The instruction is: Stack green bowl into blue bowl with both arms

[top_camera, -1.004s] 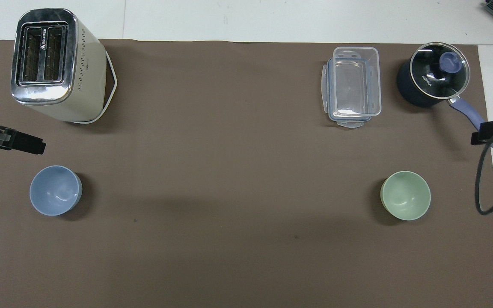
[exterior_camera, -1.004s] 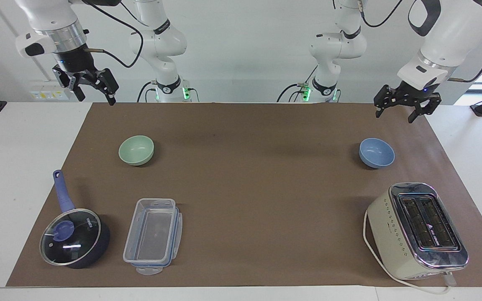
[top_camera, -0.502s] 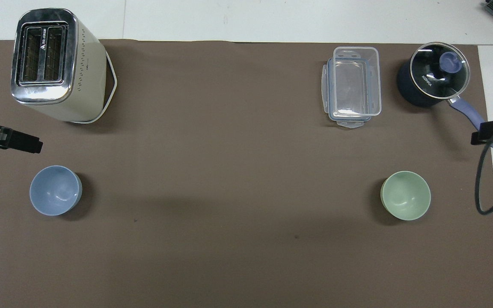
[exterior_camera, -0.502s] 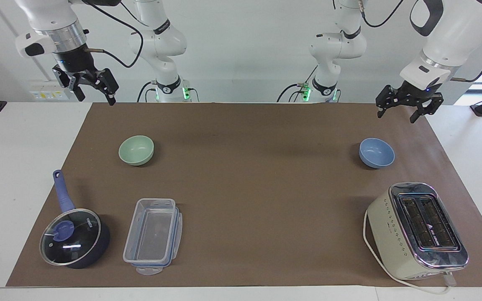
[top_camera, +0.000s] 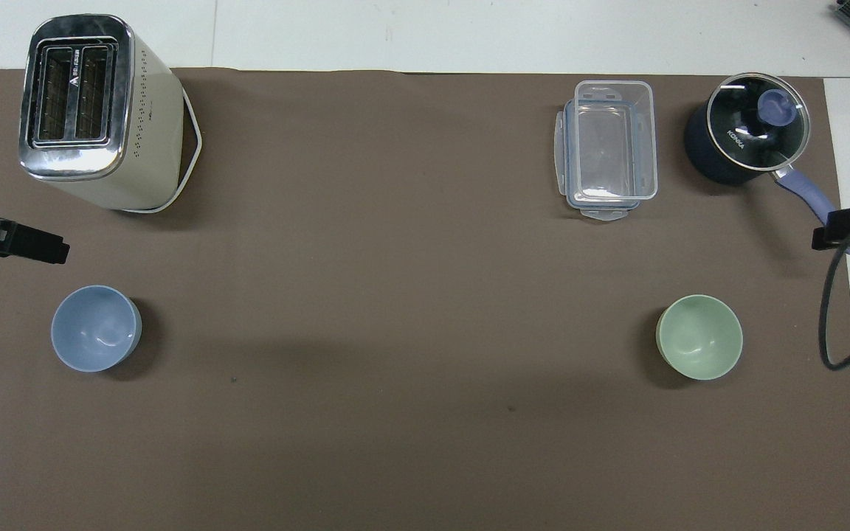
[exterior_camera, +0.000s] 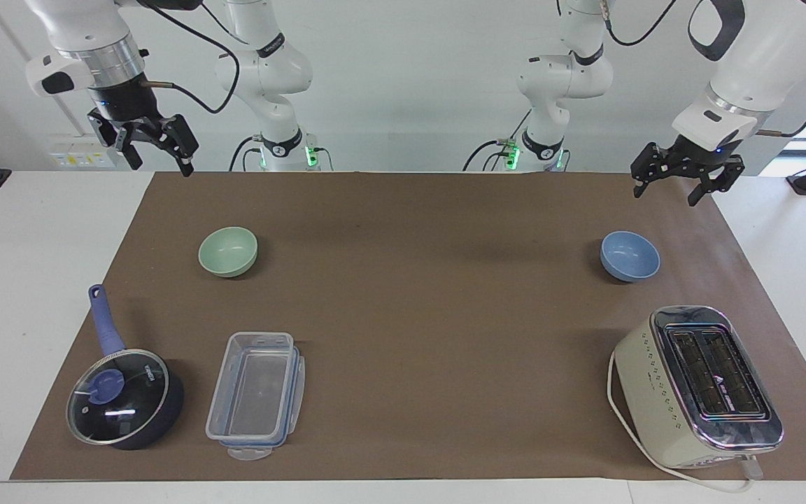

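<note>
The pale green bowl (exterior_camera: 228, 250) sits upright on the brown mat (exterior_camera: 431, 301) toward the right arm's end; it also shows in the overhead view (top_camera: 699, 337). The blue bowl (exterior_camera: 630, 255) sits upright toward the left arm's end, also seen from overhead (top_camera: 94, 328). Both bowls are empty and far apart. My left gripper (exterior_camera: 665, 192) hangs open and empty in the air over the mat's edge at the left arm's end (top_camera: 26, 245), clear of the blue bowl. My right gripper (exterior_camera: 158, 164) hangs open and empty over the mat's edge at the right arm's end (top_camera: 849, 234), well above the green bowl.
A cream toaster (exterior_camera: 700, 385) stands farther from the robots than the blue bowl. A clear plastic container (exterior_camera: 256, 392) and a dark blue lidded saucepan (exterior_camera: 123, 397) lie farther from the robots than the green bowl. A black cable (top_camera: 831, 324) hangs by the right gripper.
My left gripper has stayed almost still at the left arm's end of the table. The right gripper and both bowls have not moved.
</note>
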`<state>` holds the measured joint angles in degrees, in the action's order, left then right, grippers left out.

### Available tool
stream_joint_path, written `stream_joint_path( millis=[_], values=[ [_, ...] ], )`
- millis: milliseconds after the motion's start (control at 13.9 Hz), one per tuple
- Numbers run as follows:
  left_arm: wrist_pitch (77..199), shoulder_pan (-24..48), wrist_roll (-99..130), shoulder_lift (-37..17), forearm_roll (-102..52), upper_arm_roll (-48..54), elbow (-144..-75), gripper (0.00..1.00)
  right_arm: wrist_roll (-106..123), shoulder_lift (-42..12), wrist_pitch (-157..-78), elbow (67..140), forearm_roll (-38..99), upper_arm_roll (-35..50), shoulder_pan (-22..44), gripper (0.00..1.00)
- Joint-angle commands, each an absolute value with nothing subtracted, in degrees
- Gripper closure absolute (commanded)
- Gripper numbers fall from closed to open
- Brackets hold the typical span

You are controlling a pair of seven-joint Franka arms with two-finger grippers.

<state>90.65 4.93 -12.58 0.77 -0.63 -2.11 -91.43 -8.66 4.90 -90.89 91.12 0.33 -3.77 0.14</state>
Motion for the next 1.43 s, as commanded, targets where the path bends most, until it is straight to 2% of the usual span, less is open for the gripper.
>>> stream_joint_path(
  millis=[0,1363],
  values=[
    [90.27,4.83,-12.13,1.05,0.00,-2.20,-91.05,0.00,-7.38,5.19,-90.97,90.97,-0.26,-3.69,0.00,0.00],
    [91.05,4.39,-12.48,1.14,-0.09,-2.29,-91.49,0.00,-7.38,5.27,-90.97,91.05,-0.18,-3.69,0.00,0.00]
  ],
)
